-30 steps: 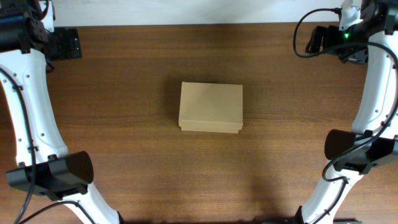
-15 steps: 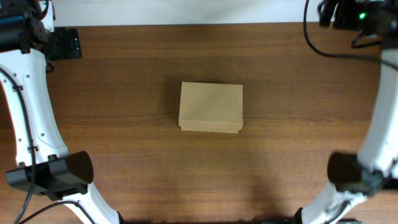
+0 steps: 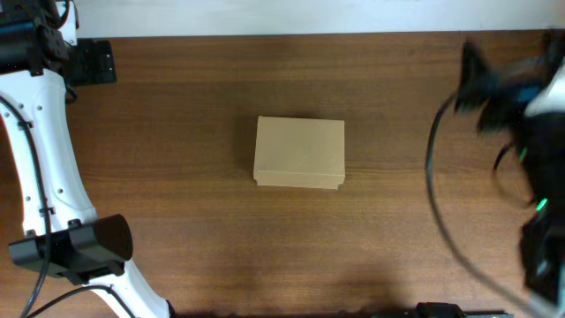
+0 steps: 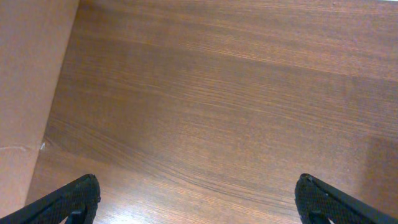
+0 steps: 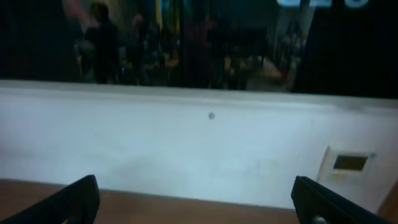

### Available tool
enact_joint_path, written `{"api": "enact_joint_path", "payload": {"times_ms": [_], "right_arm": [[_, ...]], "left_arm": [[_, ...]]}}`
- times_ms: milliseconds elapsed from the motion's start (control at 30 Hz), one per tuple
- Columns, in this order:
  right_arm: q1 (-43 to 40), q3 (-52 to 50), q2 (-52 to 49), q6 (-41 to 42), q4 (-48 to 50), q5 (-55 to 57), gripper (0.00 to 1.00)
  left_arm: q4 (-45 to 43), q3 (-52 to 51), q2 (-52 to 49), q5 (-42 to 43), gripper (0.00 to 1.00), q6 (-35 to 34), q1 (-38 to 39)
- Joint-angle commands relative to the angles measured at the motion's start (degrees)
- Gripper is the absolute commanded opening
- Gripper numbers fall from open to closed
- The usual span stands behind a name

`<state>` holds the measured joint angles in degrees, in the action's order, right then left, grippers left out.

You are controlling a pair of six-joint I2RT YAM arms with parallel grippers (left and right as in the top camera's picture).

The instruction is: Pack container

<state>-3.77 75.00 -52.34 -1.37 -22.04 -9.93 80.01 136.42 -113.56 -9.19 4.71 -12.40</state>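
The container (image 3: pixel 300 152) is a tan cardboard box with its lid shut, lying flat at the middle of the wooden table (image 3: pixel 177 132). My left gripper (image 3: pixel 93 62) is at the far left corner, well away from the box; in the left wrist view its fingers (image 4: pixel 199 199) are wide apart over bare wood and hold nothing. My right gripper (image 3: pixel 477 79) is blurred at the far right, apart from the box. In the right wrist view its fingers (image 5: pixel 196 199) are wide apart and empty, facing the wall. The box is out of view in the right wrist view.
A pale tan surface (image 4: pixel 25 93) fills the left edge of the left wrist view; I cannot tell what it is. A white wall (image 5: pixel 199 149) with a dark window above runs behind the table's far edge. Both arm bases stand at the near edge.
My right arm has swung quickly and is now motion-blurred, with its gripper higher above the table. The box and my left arm have not moved.
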Motion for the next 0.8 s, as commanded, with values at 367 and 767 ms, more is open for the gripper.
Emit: {"api": "enact_joint_path", "payload": {"times_ms": [367,767], "right_arm": [[0.4,-50.7,38.0,0.1,16.1,0.5,0.99],[0.4,-66.8,52.0,0.1,18.3,0.7,0.99]], "left_arm": [[0.2,0.9,0.5,0.4,1.0,-0.1,-0.1],[0.2,0.9,0.5,0.4,1.0,-0.1,-0.1]]}}
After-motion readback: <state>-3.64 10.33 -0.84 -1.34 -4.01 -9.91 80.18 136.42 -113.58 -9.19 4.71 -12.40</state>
